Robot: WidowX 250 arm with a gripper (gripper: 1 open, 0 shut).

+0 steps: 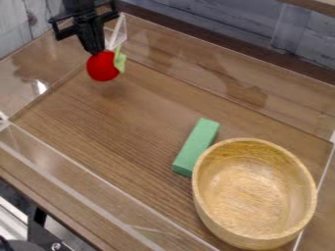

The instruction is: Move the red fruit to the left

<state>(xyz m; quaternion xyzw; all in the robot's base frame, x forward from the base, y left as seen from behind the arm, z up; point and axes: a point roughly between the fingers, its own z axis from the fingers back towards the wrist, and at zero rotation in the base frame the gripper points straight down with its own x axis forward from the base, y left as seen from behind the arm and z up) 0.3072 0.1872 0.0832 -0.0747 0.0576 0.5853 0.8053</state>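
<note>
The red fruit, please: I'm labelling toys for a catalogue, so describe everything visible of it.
The red fruit is small, rounded and bright red, with a light-green leafy cap on its right side as pictured; it looks like soft toy material. It sits toward the upper left of the picture, directly below the gripper's dark fingers, which appear closed on its top. Whether its underside touches the table cannot be told.
</note>
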